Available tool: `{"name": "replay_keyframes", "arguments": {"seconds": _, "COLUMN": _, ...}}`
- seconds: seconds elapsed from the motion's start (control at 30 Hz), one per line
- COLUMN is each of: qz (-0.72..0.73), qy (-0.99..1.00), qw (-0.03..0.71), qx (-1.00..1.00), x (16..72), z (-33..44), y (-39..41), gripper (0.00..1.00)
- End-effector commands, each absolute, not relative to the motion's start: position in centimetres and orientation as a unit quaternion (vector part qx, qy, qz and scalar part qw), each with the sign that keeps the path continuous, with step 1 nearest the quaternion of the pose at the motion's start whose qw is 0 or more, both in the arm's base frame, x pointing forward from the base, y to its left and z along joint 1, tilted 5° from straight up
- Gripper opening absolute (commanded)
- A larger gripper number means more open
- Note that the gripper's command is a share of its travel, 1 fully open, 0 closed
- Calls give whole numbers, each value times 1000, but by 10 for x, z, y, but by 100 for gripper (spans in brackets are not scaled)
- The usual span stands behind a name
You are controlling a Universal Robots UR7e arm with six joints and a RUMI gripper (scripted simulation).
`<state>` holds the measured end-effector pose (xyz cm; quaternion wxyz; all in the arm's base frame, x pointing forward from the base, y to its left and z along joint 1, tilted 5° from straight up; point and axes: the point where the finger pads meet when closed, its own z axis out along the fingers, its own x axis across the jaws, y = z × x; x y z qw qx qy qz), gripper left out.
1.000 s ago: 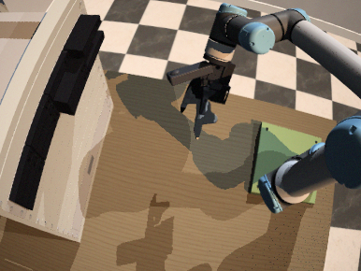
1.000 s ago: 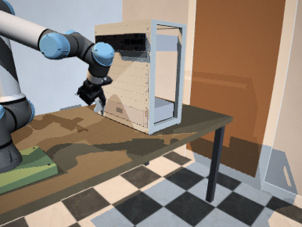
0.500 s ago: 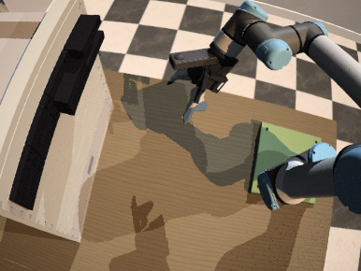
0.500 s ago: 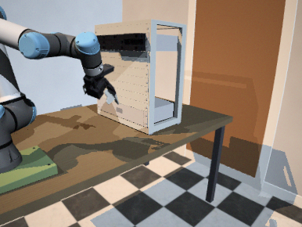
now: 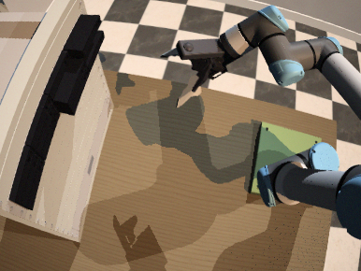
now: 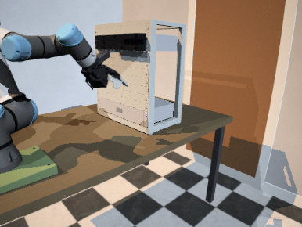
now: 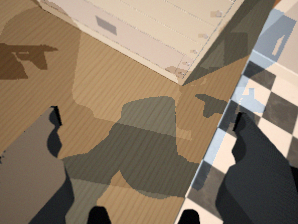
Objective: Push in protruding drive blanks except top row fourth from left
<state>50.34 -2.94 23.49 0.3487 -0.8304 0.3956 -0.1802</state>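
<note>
The beige rack [image 5: 89,154] [image 6: 129,94] stands at the table's left end in the top view. Black drive blanks [image 5: 70,75] [image 6: 121,41] run in a band across the top of its front. In the top view the blanks at the far end [image 5: 84,33] stick out further than those at the near end [image 5: 25,179]. I cannot tell the single rows apart. My gripper [image 5: 178,75] [image 6: 113,72] [image 7: 148,110] is open and empty. It hangs in front of the rack, apart from it and lower than the blanks. The wrist view shows only the rack's lower corner [image 7: 160,25].
The wooden table [image 5: 187,224] [image 6: 117,145] [image 7: 125,85] carries the arm's green base plate [image 5: 281,149] [image 6: 27,168]. The table's far edge runs close behind the gripper. Below it is chequered floor [image 7: 270,100]. An orange wall panel [image 6: 239,78] stands behind the rack.
</note>
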Motion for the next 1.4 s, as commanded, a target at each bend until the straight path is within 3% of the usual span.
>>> {"name": "replay_keyframes", "arguments": {"seconds": 0.0, "qz": -246, "qy": 372, "qw": 341, "qx": -827, "x": 513, "z": 255, "y": -37, "gripper": 100}}
{"name": "replay_keyframes", "arguments": {"seconds": 0.53, "qz": -434, "qy": 261, "qw": 290, "qx": -812, "x": 516, "z": 334, "y": -41, "gripper": 100}}
{"name": "replay_keyframes", "arguments": {"seconds": 1.37, "qz": -612, "qy": 80, "qw": 178, "qx": -767, "x": 484, "z": 414, "y": 4, "gripper": 100}}
